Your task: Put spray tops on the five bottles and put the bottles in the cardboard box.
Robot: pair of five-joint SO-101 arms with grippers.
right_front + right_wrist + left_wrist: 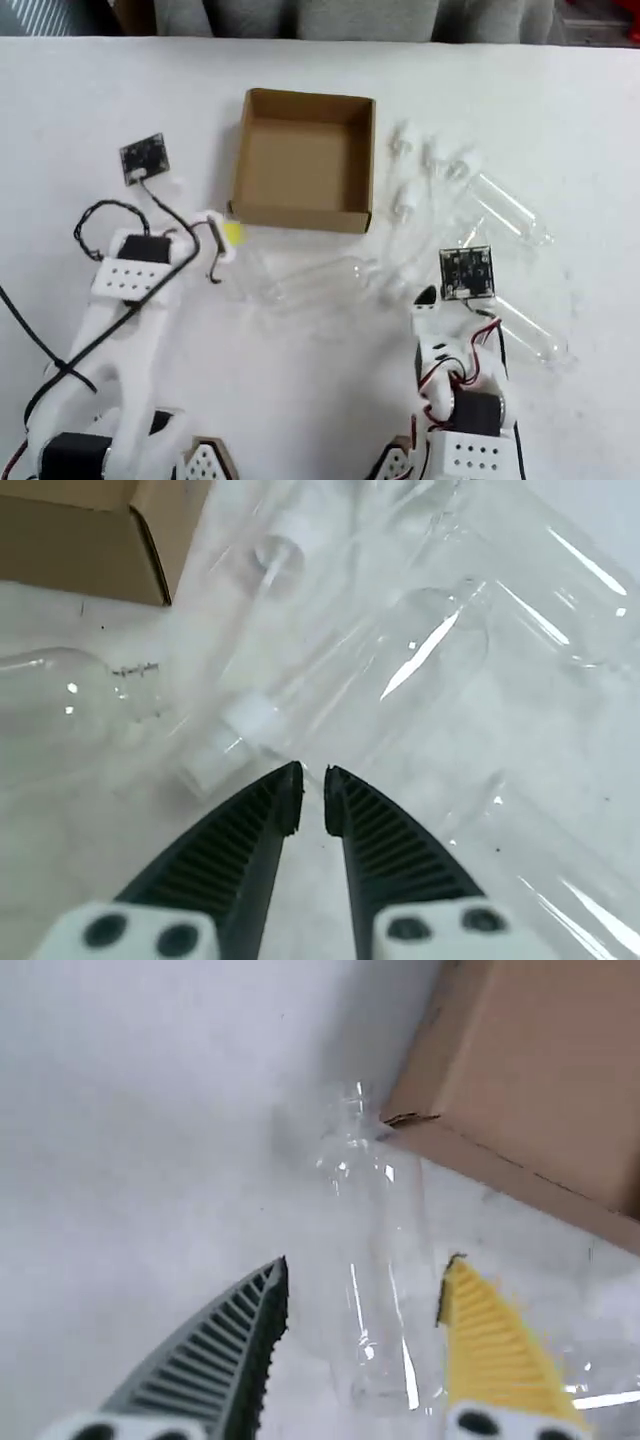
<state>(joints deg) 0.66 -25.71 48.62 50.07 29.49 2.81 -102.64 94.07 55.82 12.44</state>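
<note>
**Cardboard box** (305, 160): open-topped, set near the middle of the table's (80, 100) far edge. Its brown floor lies fully exposed.

**Left gripper** (226, 238): just off the box's near left corner. Its grey and yellow fingers are spread wide. A clear bottle (372, 1200) lies on its side between them, in front of the box, with its neck close to a box corner. Whether the fingers touch the bottle cannot be told.

**Bottles** (505, 208): further clear ones lie on their sides between the box and the table's right edge.

**Spray tops** (405, 205): loose, clustered just beside the box's right wall.

**Right gripper** (427, 297): off the box's near right corner. Its dark fingers are drawn almost together, with a narrow slit between the tips. The tips stand just short of a white spray top (245, 720) that lies among the bottles.
</note>
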